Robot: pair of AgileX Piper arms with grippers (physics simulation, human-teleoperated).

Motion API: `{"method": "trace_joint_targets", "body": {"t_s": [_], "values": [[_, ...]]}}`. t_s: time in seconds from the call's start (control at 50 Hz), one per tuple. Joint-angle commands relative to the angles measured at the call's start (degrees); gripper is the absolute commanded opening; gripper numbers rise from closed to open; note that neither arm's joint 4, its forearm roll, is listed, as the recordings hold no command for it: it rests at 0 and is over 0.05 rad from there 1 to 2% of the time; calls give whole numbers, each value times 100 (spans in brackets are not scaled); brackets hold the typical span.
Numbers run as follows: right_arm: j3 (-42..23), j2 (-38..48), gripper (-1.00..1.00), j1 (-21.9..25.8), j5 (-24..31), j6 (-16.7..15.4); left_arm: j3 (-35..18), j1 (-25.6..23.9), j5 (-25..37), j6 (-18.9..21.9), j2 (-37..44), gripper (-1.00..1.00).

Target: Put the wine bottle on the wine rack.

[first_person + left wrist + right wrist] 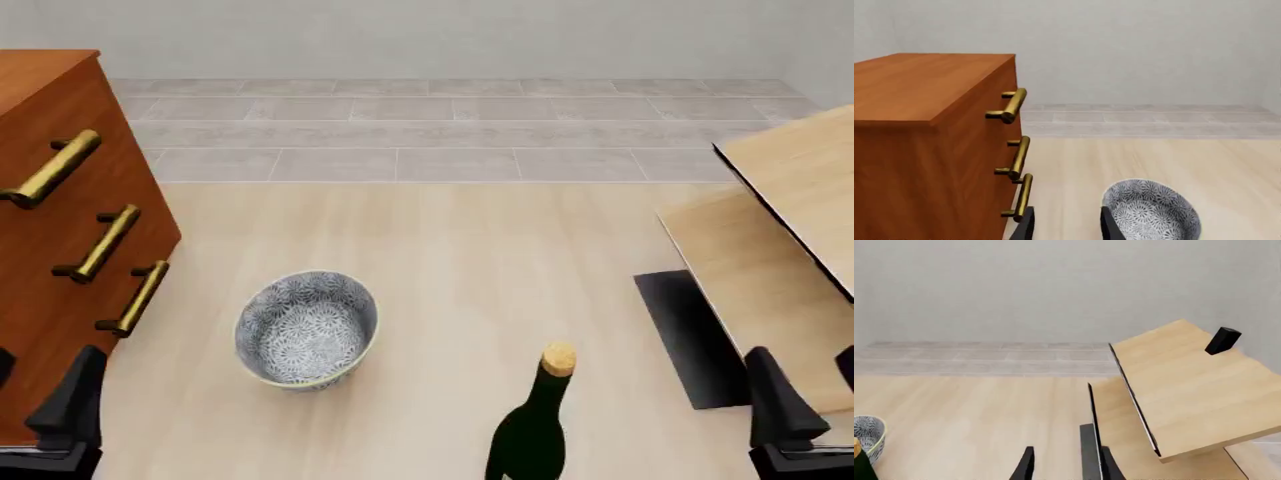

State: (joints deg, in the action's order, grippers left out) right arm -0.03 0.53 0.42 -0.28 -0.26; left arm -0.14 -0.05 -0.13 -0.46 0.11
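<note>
Standing dark green wine bottle (530, 437), gold foil top

a reddish-brown drawer cabinet (60, 250) fills the left edge of the front view, its three brass handles (100, 243) stepping down toward the lower right. just right of it – on the pale wood table (467, 250) – a patterned bowl (306, 329) stands apart from the cabinet. grey floor tiles (441, 130) run across the top.

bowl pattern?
The bowl is white with a dense dark blue-grey floral print, inside and out. Front view shows it best.
</note>
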Motion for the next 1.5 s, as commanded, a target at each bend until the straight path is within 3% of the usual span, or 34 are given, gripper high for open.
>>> {"method": "trace_joint_targets", "body": {"t_s": [0.02,0.32,0.56,0.62,0.68,0.98,1.5], "values": [[-28,-2,100,2,59,-108,-51,53,58,-93,1,100],[-594,-33,100,1065,586,-36,-24,62,80,-51,-6,100],[-833,259,100,1754,686,-85,-20,66,105,-13,12,100],[-817,266,100,1842,698,38,-19,56,83,45,22,100],[-813,331,100,1979,703,-36,-4,13,75,252,42,100],[-1032,501,100,2493,926,-177,7,53,103,306,68,100],[-1454,679,100,3297,1223,-117,9,101,-66,310,415,100]]}}
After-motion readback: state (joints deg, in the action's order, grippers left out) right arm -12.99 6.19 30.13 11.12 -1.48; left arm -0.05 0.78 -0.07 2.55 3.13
